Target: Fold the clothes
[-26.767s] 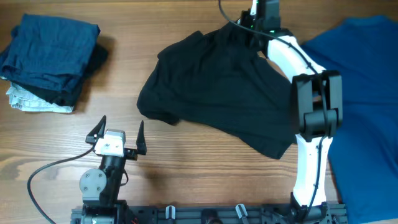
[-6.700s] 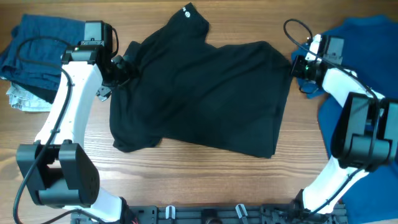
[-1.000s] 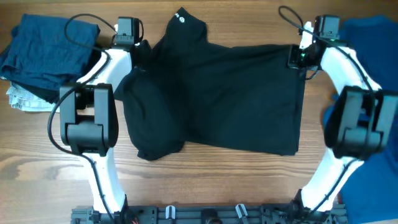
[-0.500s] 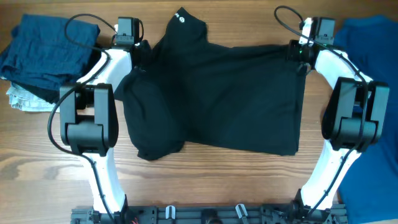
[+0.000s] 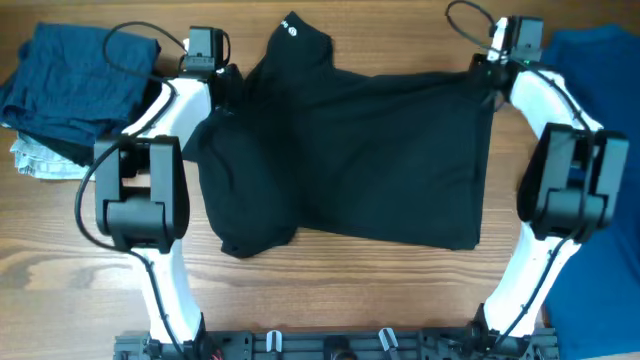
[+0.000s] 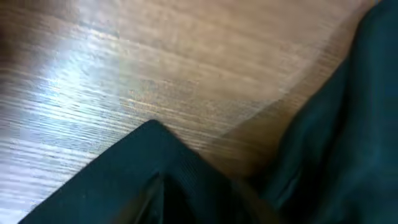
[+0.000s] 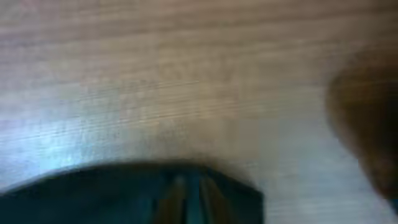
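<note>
The clothes: a large black shirt (image 5: pixel 380 150) lies spread across the table's middle, its collar with a white logo (image 5: pixel 291 29) at the far edge. My left gripper (image 5: pixel 225 88) sits at the shirt's far left edge. In the left wrist view black fabric (image 6: pixel 124 180) peaks up over the jaws and hides the fingers. My right gripper (image 5: pixel 483 72) is at the far right corner, and in the blurred right wrist view the cloth (image 7: pixel 124 193) fills the narrow jaws. A royal-blue shirt (image 5: pixel 610 90) lies at the right. Folded navy pieces (image 5: pixel 80 85) are stacked at the far left.
A pale folded cloth (image 5: pixel 40 162) shows under the navy stack. The shirt's lower left part (image 5: pixel 250 225) is bunched and hangs nearer the front than the rest. Bare wooden table (image 5: pixel 330 290) runs along the front, up to the arms' base rail (image 5: pixel 330 345).
My right gripper has moved to the right along the far edge with the shirt's corner. The left arm has moved from the front left to the shirt's far left edge, and the shirt is now spread out.
</note>
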